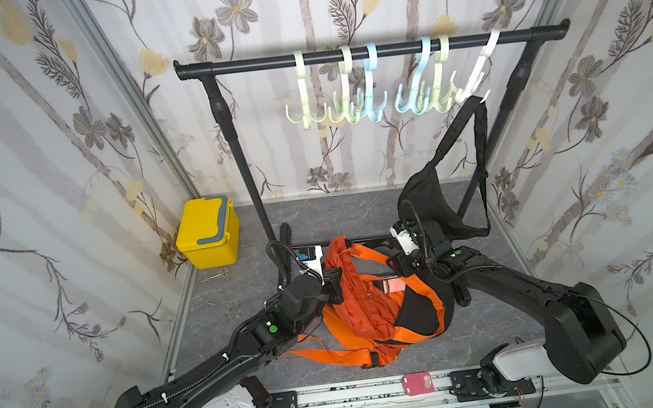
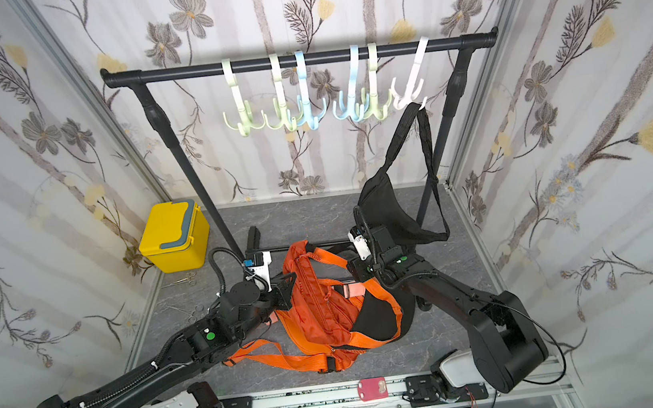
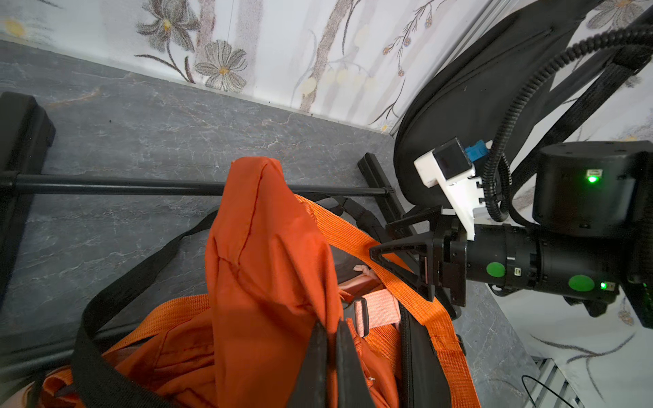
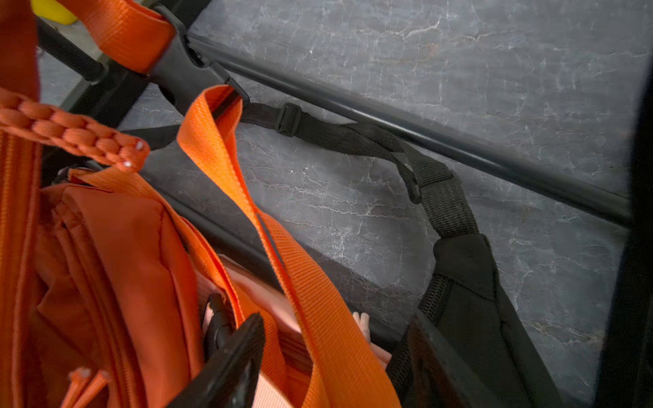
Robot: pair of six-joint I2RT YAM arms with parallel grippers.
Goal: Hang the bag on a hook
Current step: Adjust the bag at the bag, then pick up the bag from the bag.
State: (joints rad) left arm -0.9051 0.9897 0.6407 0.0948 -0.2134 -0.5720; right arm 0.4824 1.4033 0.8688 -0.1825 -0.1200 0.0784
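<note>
Note the left pincer (image 3: pixel 330 356) at lower centre of its wrist view: its jaws are clamped on a fold of the orange nylon bag (image 1: pixel 362 293), which lies crumpled mid-frame on the marbled grey bench (image 1: pixel 497 319). Right pincer (image 3: pixel 399 247) stands apart beside the woven orange strap (image 4: pixel 311 282). Curved plastic hooks (image 1: pixel 365 83) hang upper centre.
</note>
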